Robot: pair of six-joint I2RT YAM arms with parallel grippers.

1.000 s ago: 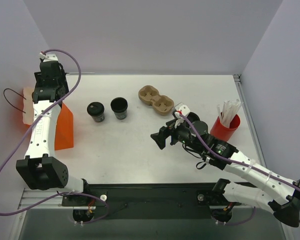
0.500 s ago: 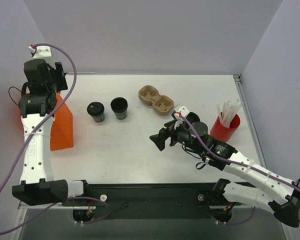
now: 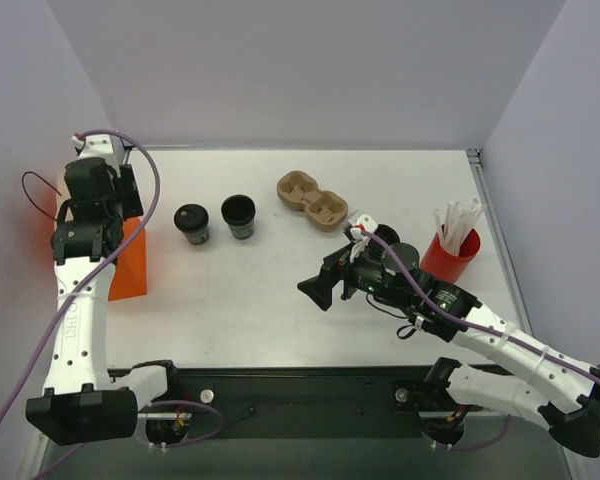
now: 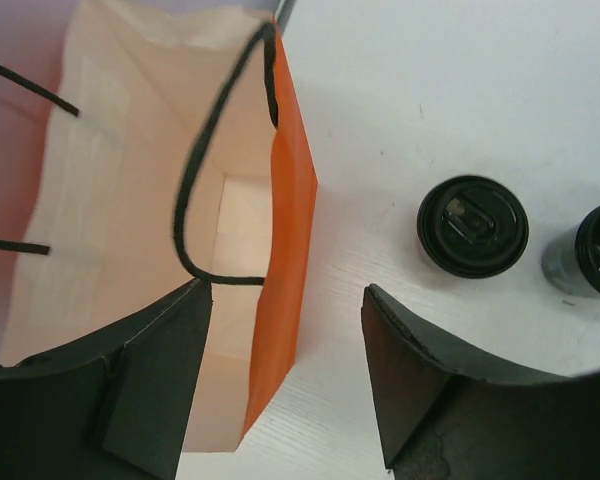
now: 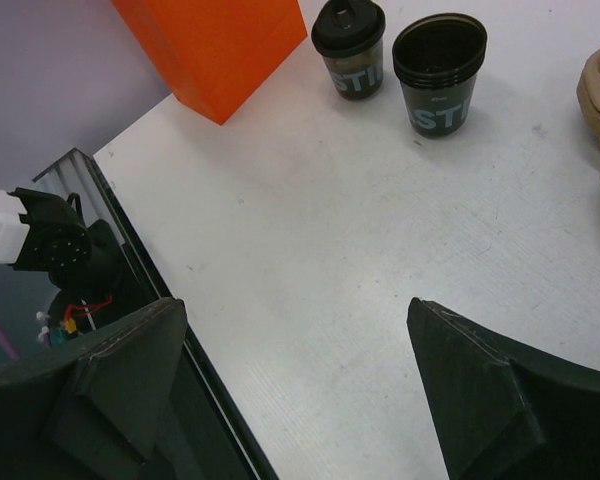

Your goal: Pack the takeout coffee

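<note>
The takeout coffee (image 3: pixel 191 222) stood upright on the bench with its lid on, in the left half toward the far edge. It was apart from the orange bag (image 3: pixel 130 262) at the left edge, and the open cup (image 3: pixel 238 215) with no lid stood just beside it on its right. Nothing had yet been packed: the left wrist view showed the bag's mouth gaping, its pale inside bare and its black cord handles (image 4: pixel 195 190) drooping across the opening. The left gripper (image 4: pixel 285 300) hung over the bag's right wall, jaws apart and holding nothing, with the coffee off to its right. The right gripper (image 5: pixel 295 320) was also spread and empty, high over the middle of the bench, facing the two cups. The step in hand looked like the reach for the bag's rim or handle. The next move probably called for closing the left gripper on the bag's rim or handle. The cup would then have to stay upright, clear the bag's rim and go down past the handle cords.
</note>
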